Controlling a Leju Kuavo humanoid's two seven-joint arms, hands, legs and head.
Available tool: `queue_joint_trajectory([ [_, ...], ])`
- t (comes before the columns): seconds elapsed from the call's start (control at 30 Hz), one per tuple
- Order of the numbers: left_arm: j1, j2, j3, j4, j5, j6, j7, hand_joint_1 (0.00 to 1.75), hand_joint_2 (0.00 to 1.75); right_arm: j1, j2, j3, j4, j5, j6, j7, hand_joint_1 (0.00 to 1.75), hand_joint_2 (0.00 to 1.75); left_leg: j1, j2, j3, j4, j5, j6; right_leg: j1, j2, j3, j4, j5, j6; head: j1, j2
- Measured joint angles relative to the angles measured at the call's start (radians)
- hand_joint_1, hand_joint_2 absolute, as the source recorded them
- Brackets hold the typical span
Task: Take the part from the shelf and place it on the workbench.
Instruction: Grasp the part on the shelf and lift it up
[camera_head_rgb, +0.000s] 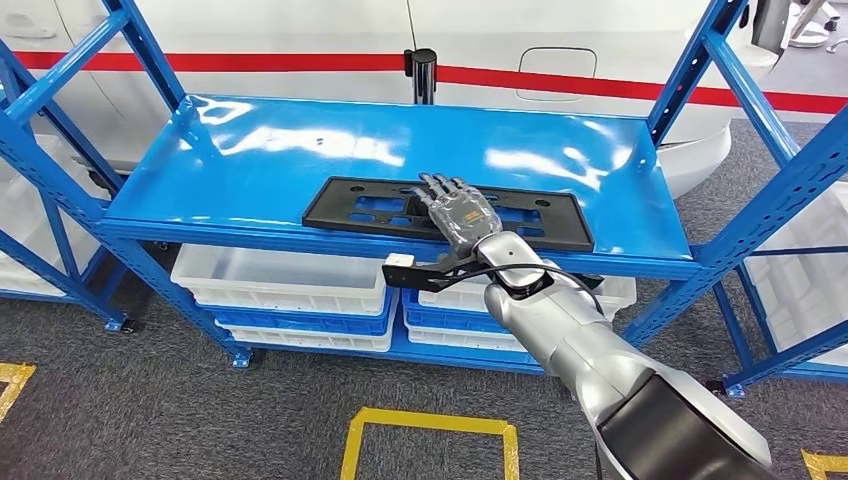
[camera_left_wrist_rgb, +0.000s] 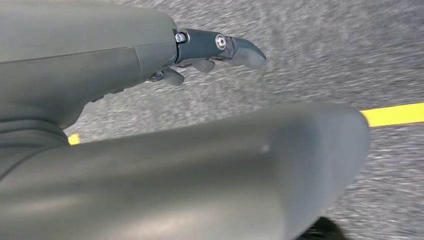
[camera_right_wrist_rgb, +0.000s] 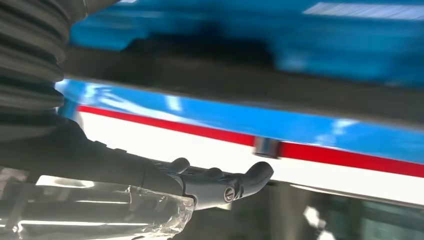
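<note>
A flat black rectangular part (camera_head_rgb: 360, 205) with cut-outs lies along the front edge of the blue shelf (camera_head_rgb: 300, 150). My right hand (camera_head_rgb: 458, 212) reaches over the middle of the part, palm down, fingers stretched forward and apart, holding nothing. In the right wrist view the fingers (camera_right_wrist_rgb: 220, 182) point outward, with the part (camera_right_wrist_rgb: 250, 80) a dark blurred band close by; whether they touch it I cannot tell. My left hand (camera_left_wrist_rgb: 210, 55) hangs over grey carpet, its fingers loose and empty.
White bins (camera_head_rgb: 280, 280) sit on the lower shelf level. Blue uprights (camera_head_rgb: 790, 190) frame the shelf on both sides. A white vehicle body, a red barrier belt and a black post (camera_head_rgb: 424, 75) stand behind. Yellow floor lines (camera_head_rgb: 430, 425) mark the carpet.
</note>
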Motion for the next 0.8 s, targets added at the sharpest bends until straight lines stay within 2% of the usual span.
queue_joint_trajectory([
  [0.03, -0.001, 0.001, 0.003, 0.000, -0.001, 0.005, -0.013, 0.00, 0.00, -0.003, -0.006, -0.007, 0.007, 0.003, -0.001, 0.007, 0.04, 1.75, -0.005, 0.001, 0.018, -0.058, 0.040, 0.009, 0.003, 0.001, 0.006, -0.001, -0.005, 0.001, 0.002, 0.000],
  [0.07, -0.002, 0.003, 0.004, 0.000, -0.003, 0.011, -0.031, 0.00, 0.00, -0.006, -0.013, -0.014, 0.014, 0.008, -0.001, 0.014, 0.39, 1.75, -0.010, 0.001, 0.031, -0.098, 0.063, 0.017, 0.004, 0.002, 0.008, -0.001, -0.009, 0.004, 0.003, 0.000],
  [0.1, -0.002, 0.004, 0.005, 0.000, -0.004, 0.017, -0.049, 0.00, 0.00, -0.007, -0.020, -0.020, 0.021, 0.015, -0.002, 0.020, 0.81, 1.75, -0.015, 0.001, 0.037, -0.118, 0.073, 0.022, 0.004, 0.002, 0.007, -0.001, -0.012, 0.007, 0.004, 0.000],
  [0.17, -0.003, 0.004, 0.009, -0.001, -0.005, 0.030, -0.084, 0.00, 0.00, -0.009, -0.035, -0.030, 0.032, 0.028, -0.001, 0.030, 1.64, 1.75, -0.018, 0.000, 0.040, -0.124, 0.076, 0.018, 0.005, 0.002, 0.005, 0.001, -0.017, 0.011, 0.003, 0.000],
  [0.2, -0.004, 0.004, 0.013, -0.001, -0.005, 0.034, -0.097, 0.00, 0.00, -0.010, -0.041, -0.034, 0.036, 0.033, 0.002, 0.032, 1.72, 1.75, -0.019, 0.000, 0.042, -0.126, 0.081, 0.015, 0.005, 0.002, 0.006, 0.002, -0.019, 0.011, 0.003, 0.000],
  [0.23, -0.005, 0.004, 0.017, -0.001, -0.004, 0.038, -0.109, 0.00, 0.00, -0.010, -0.046, -0.038, 0.040, 0.037, 0.008, 0.032, 1.75, 1.75, -0.019, 0.001, 0.042, -0.126, 0.081, 0.013, 0.005, 0.002, 0.006, 0.002, -0.020, 0.011, 0.002, 0.000],
  [0.4, -0.018, 0.003, 0.040, -0.004, 0.015, 0.056, -0.224, 0.00, 0.00, -0.004, -0.069, -0.063, 0.058, 0.041, 0.028, 0.021, 1.75, 1.75, -0.020, -0.001, 0.044, -0.126, 0.074, 0.018, 0.004, 0.000, 0.003, -0.004, -0.025, 0.017, 0.003, 0.000],
  [0.57, -0.018, 0.000, 0.076, -0.006, 0.041, 0.121, -0.343, 0.00, 0.00, -0.003, -0.101, -0.095, 0.068, 0.043, 0.013, 0.005, 1.75, 1.75, -0.022, -0.003, 0.044, -0.126, 0.077, 0.024, 0.003, -0.002, 0.009, -0.004, -0.021, 0.022, 0.002, 0.000],
  [0.7, -0.017, 0.001, 0.099, -0.006, 0.046, 0.143, -0.405, 0.00, 0.00, -0.005, -0.118, -0.120, 0.069, 0.040, 0.005, -0.025, 1.75, 1.75, -0.022, -0.002, 0.043, -0.125, 0.079, 0.025, 0.003, -0.002, 0.011, -0.003, -0.019, 0.024, 0.002, 0.000],
  [0.8, -0.016, 0.000, 0.110, -0.006, 0.050, 0.139, -0.417, 0.00, 0.00, -0.010, -0.124, -0.135, 0.069, 0.040, 0.003, -0.048, 1.75, 1.75, -0.022, -0.002, 0.043, -0.125, 0.079, 0.025, 0.003, -0.002, 0.011, -0.003, -0.020, 0.024, 0.002, 0.000],
])
